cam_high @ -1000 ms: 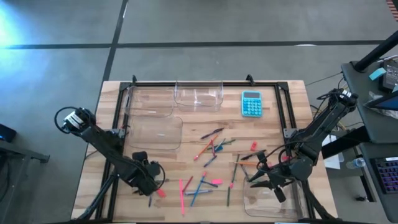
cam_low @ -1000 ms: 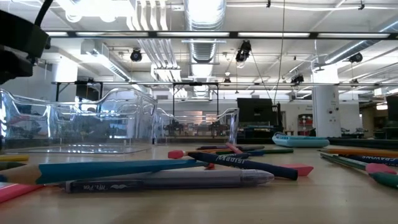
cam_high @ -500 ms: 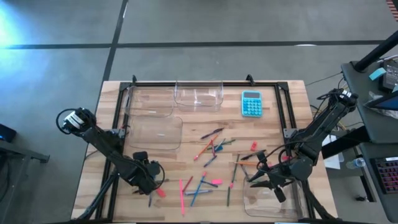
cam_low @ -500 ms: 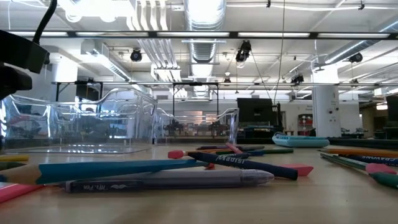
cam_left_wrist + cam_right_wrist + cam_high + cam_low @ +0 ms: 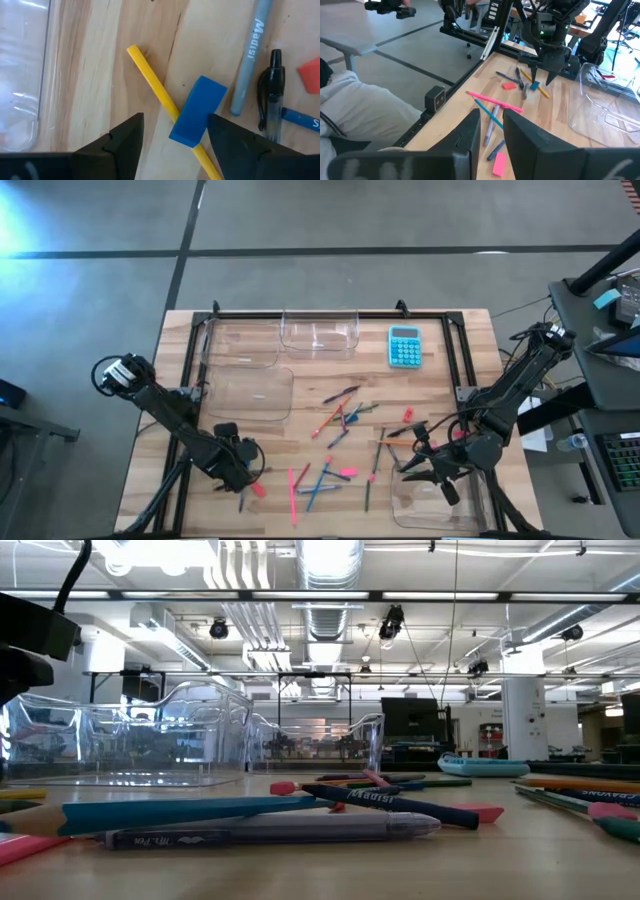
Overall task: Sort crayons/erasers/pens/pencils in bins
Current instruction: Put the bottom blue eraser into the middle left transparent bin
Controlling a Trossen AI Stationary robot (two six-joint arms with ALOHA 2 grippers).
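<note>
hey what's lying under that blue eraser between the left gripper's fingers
A yellow pencil runs under the blue eraser, which lies across it between the open left gripper fingers. The pencil's middle stretch is hidden beneath the eraser.

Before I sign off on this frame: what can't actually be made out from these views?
- Left gripper: open over the blue eraser; the left wrist view does not settle whether the fingers touch it.
- Yellow pencil: its near end is cut off by the left wrist view's edge.
- Right gripper: nothing shows between its narrow jaws.
- Bin contents: none show in the low view.
</note>
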